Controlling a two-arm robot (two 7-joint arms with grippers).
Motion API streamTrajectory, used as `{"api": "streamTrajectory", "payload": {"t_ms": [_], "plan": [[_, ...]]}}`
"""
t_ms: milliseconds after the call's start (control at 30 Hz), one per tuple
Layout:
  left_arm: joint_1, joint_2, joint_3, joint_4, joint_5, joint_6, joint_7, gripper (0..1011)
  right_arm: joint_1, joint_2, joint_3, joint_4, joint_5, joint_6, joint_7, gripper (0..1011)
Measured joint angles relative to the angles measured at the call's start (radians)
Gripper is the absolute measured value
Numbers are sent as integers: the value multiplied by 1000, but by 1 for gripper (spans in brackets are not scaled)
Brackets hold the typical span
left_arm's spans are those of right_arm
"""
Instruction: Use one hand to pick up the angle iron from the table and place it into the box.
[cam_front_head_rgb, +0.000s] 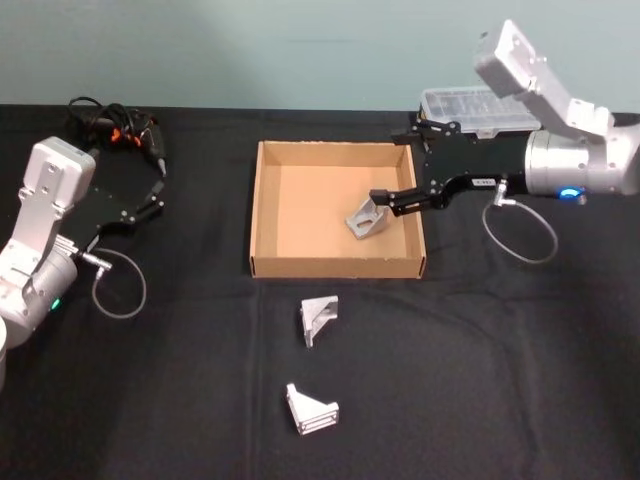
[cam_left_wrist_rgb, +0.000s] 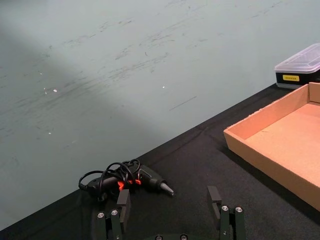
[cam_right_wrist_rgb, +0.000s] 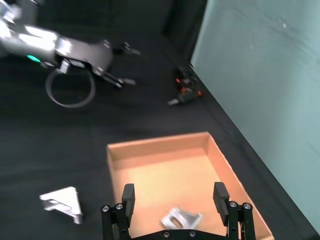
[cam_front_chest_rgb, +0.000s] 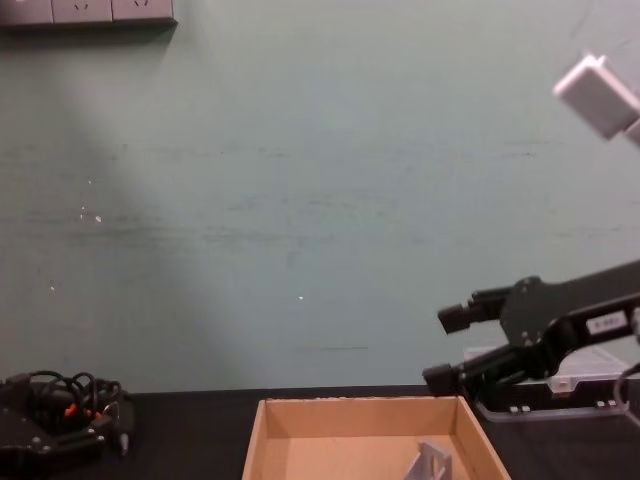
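One grey angle iron (cam_front_head_rgb: 368, 218) lies inside the tan box (cam_front_head_rgb: 300, 200), near its right wall; it also shows in the right wrist view as angle iron (cam_right_wrist_rgb: 181, 219) on the box floor (cam_right_wrist_rgb: 165, 170), and in the chest view as angle iron (cam_front_chest_rgb: 433, 462). My right gripper (cam_front_head_rgb: 398, 162) hangs open above the box's right side, just over that piece and apart from it, holding nothing. Its fingers (cam_right_wrist_rgb: 128, 197) are spread wide. Two more angle irons (cam_front_head_rgb: 318, 318) (cam_front_head_rgb: 310, 409) rest on the black table (cam_front_head_rgb: 500, 350) in front of the box. My left gripper (cam_front_head_rgb: 150, 190) sits parked at the far left, open.
A black case with a clear lid (cam_front_head_rgb: 480, 108) stands behind the right arm. A black hand tool with a coiled cable (cam_front_head_rgb: 120, 125) lies at the back left, beyond the left gripper (cam_left_wrist_rgb: 168, 202). A cable loop (cam_front_head_rgb: 120, 285) hangs by the left arm.
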Motion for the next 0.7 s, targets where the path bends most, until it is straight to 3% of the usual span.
{"api": "streamTrajectory", "payload": {"t_ms": [133, 333, 700], "plan": [[0, 0, 0, 0, 0, 0, 0, 1000, -13, 38, 10, -72, 45, 11, 29, 1003], [0, 0, 0, 0, 0, 0, 0, 1000, -24, 74, 11, -138, 74, 23, 51, 1003], [0, 0, 0, 0, 0, 0, 0, 1000, -56, 149, -18, -248, 119, 50, 90, 1003]]}}
